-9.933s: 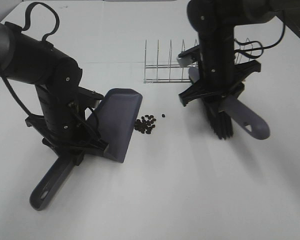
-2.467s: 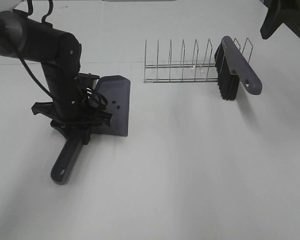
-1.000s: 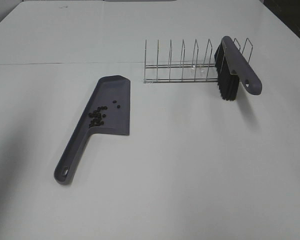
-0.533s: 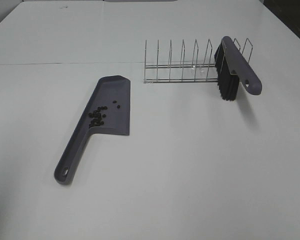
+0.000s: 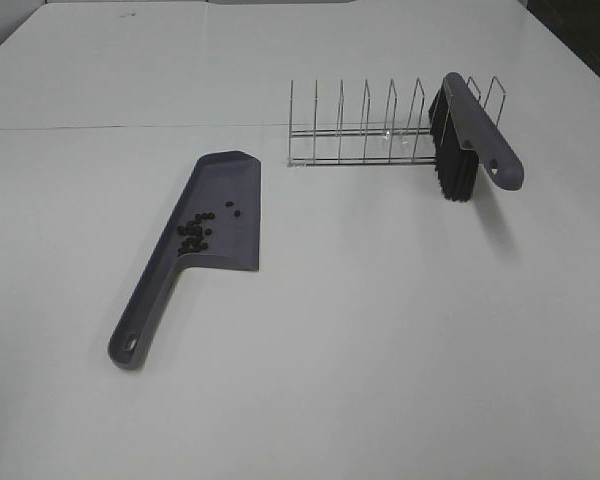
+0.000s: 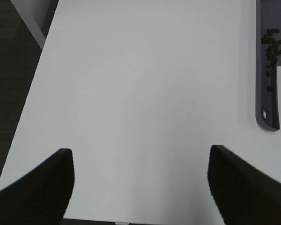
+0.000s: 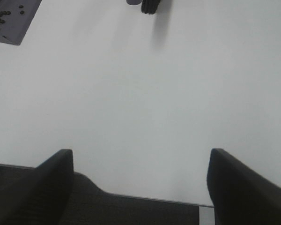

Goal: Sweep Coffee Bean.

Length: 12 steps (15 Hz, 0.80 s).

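Now I see beans gathered in pan, near handle end, pan flat on table. Brush leans in rack, well apart from pan. Left gripper jaws spread, empty, over bare table. Right gripper jaws spread too, holding nothing.

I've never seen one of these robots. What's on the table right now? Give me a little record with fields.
coffee beans: clustered inside the dustpan, near where its handle starts
dustpan: grey-purple, lying flat on the white table, handle toward the camera
brush: resting in the right end of the wire rack, bristles down
left fingers: spread apart, holding nothing, away from the dustpan
right fingers: spread apart, holding nothing
loose beans on table: none visible
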Motion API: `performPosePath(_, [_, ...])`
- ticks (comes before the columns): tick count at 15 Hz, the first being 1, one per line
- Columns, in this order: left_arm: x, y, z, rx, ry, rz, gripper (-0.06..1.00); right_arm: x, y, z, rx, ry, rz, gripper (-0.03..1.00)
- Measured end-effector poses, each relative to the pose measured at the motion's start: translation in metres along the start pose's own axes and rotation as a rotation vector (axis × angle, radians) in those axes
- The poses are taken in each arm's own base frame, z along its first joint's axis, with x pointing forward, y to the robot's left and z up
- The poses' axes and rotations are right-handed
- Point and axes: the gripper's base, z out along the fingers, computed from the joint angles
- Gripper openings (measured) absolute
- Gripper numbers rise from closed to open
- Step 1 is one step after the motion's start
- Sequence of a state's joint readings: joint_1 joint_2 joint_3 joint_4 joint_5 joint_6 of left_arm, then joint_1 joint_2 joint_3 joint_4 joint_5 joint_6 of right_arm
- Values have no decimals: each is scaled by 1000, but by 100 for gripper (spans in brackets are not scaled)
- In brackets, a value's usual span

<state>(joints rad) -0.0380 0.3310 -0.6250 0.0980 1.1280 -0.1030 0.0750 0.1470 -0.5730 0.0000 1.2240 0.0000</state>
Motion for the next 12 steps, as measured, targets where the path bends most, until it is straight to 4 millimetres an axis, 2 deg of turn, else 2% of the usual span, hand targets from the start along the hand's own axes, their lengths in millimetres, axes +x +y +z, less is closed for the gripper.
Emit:
performPosePath(2, [16,-1,-3,35,-82,-32,70,17,0,6,0,-37,-15,65])
performPosePath(5, [34,-2,-8,63,-173,-50,70,21,0,6,7,-148,-30,65])
performPosePath(7, [43,0,-17,69,-249,-50,70,23,-1,11,13,-144,-38,65])
performPosePath(12, [48,-4,-19,102,-272,10,70,22,-1,11,13,-146,-38,65])
